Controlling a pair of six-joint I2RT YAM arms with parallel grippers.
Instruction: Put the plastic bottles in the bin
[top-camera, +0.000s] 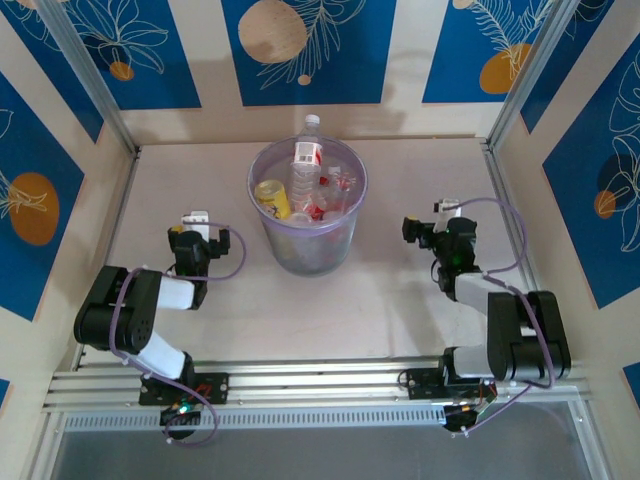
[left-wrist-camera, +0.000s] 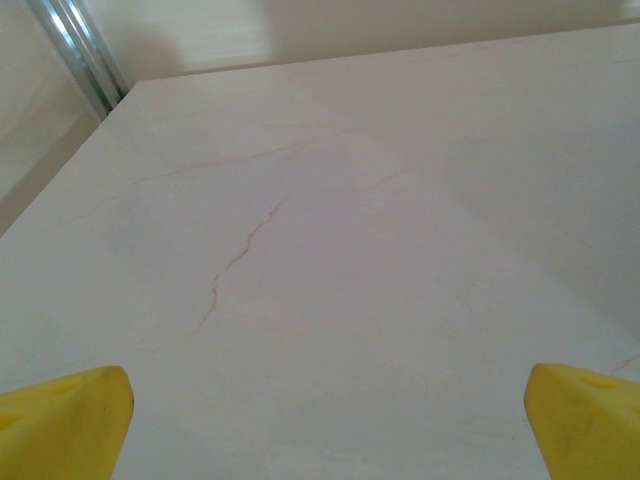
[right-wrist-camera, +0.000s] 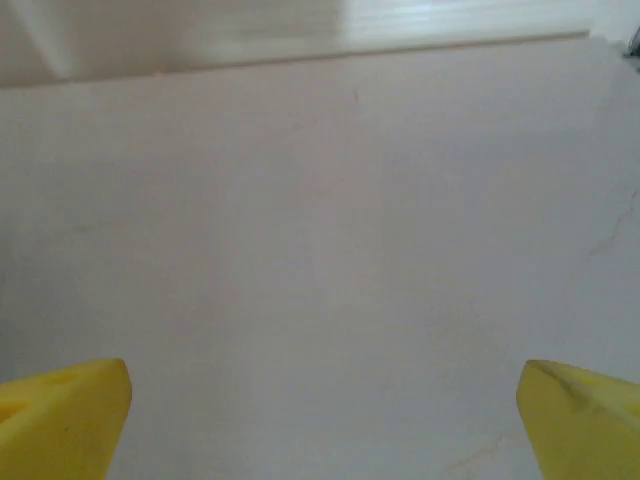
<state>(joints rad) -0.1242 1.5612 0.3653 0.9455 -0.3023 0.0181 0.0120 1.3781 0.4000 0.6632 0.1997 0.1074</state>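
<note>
Pale bench top (top-camera: 400, 300) w/ thin brownish vein (left-wrist-camera: 240, 250) on its left part. Blue leaf-print wall panels (top-camera: 300, 50) behind far edge. Alu rail (top-camera: 320, 385) along near edge.

Bare table (top-camera: 400, 300) all around the central bottle-filled bin (top-camera: 307, 240).

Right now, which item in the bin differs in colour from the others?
The yellow can, at the left inside the bin; the others are clear with red labels.
</note>
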